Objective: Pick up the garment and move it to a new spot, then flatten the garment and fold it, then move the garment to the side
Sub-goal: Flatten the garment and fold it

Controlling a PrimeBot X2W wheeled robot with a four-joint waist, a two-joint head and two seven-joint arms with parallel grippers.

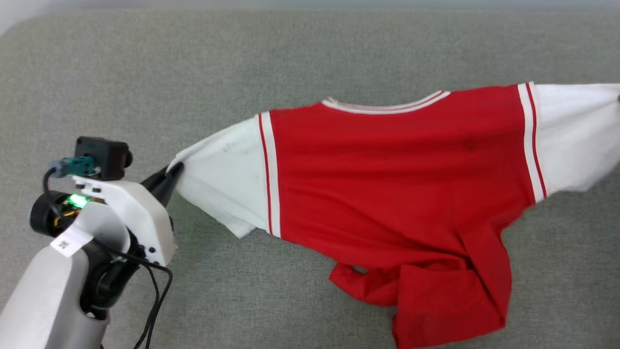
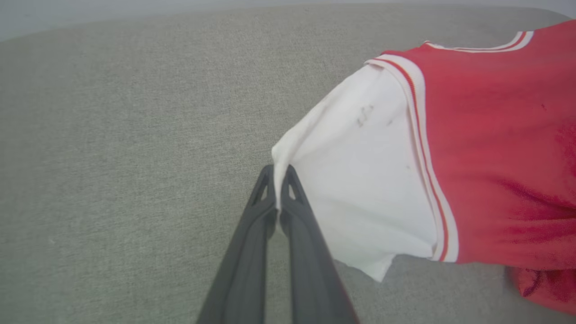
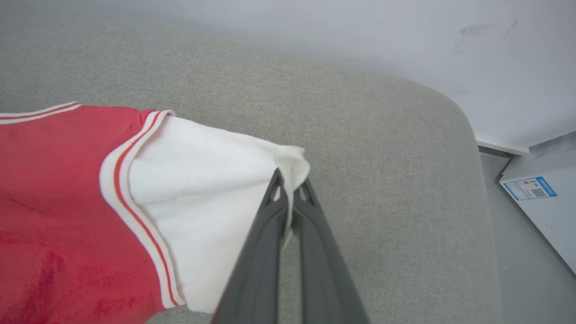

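Red garment stretched sleeve to sleeve over the grey padded surface, toward its right edge, hem rumpled on the near side, left gripper pinched closed on one white sleeve tip, right gripper clamped on the other sleeve tip.

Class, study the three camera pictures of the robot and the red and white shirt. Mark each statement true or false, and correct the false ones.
1. The left hand is shut on the edge of a white sleeve. True.
2. The right hand hangs open over the red body. False: it is shut on the edge of the other white sleeve.
3. The garment shows a large black-and-white print. False: the side facing up is plain red.
4. The lower hem is bunched and folded over. True.
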